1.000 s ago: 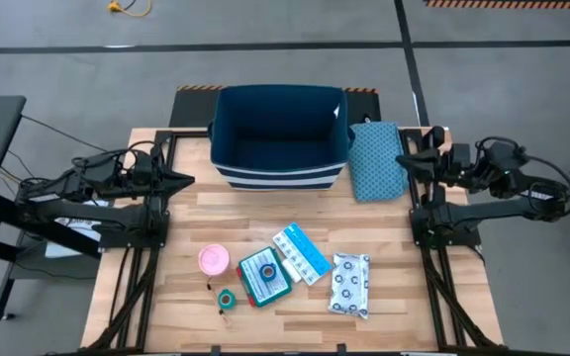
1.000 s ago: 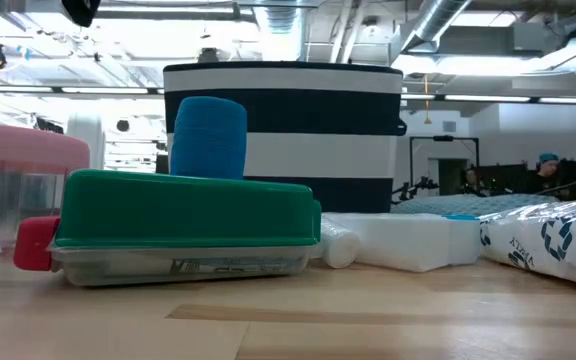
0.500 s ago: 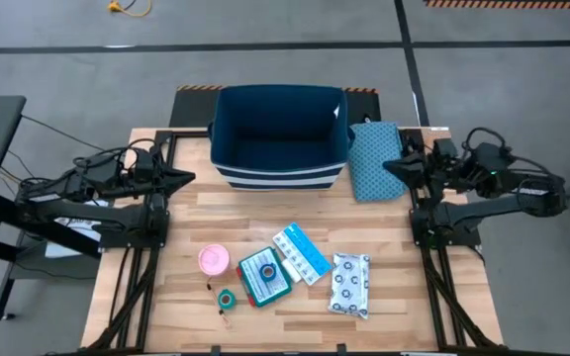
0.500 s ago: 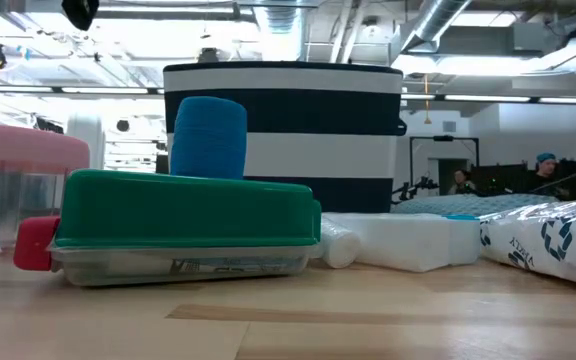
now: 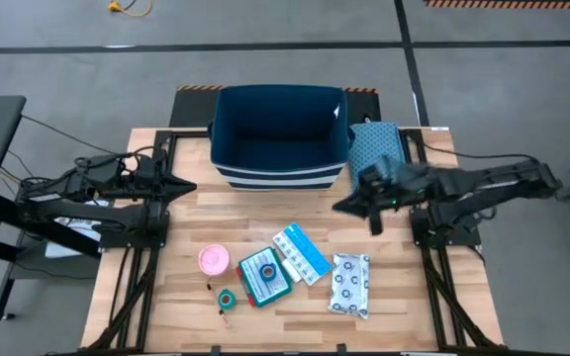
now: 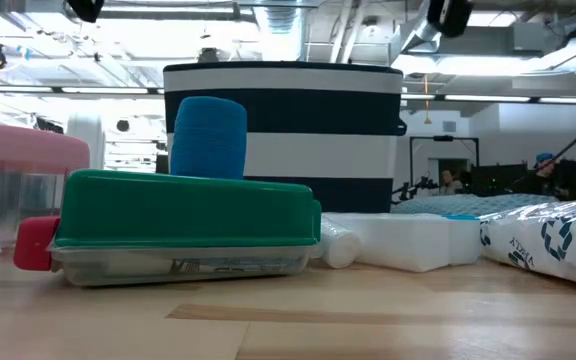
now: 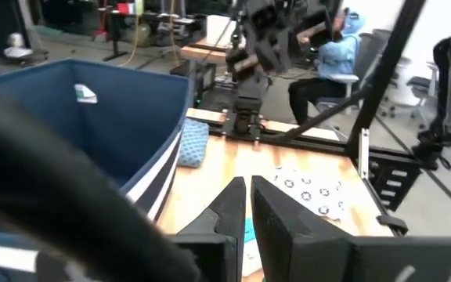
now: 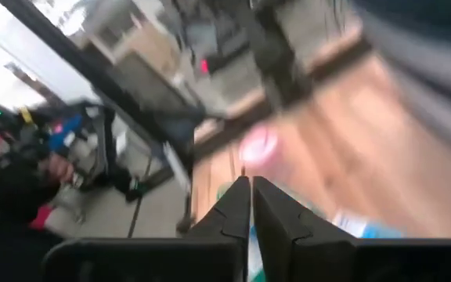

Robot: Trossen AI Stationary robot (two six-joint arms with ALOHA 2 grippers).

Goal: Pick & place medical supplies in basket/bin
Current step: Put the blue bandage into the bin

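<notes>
The dark navy bin (image 5: 280, 133) stands open at the table's far middle. The medical supplies lie on the near half: a clear tub with a pink lid (image 5: 214, 259), a small green tape roll (image 5: 227, 297), a teal box (image 5: 264, 277), a light-blue packet (image 5: 302, 253) and a white ring-patterned pouch (image 5: 350, 285). My right gripper (image 5: 349, 205) hangs shut in the air right of the bin's near corner, above bare wood beyond the packet, and touches nothing. My left gripper (image 5: 188, 185) waits shut at the table's left edge; its fingers (image 7: 237, 205) hold nothing.
A teal dotted cloth (image 5: 374, 158) lies right of the bin, partly under my right arm. Bare wood runs between the bin and the supplies. The low view shows the teal box (image 6: 188, 225) close up, with the bin (image 6: 283, 130) behind it. A person sits beyond the table (image 7: 343, 55).
My right arm has swung out from the table's right edge toward the middle, past the dotted cloth, sinking a little and rolling its wrist. Its gripper now hangs over the wood near the bin's right front corner. The supplies and the left arm have kept still.
</notes>
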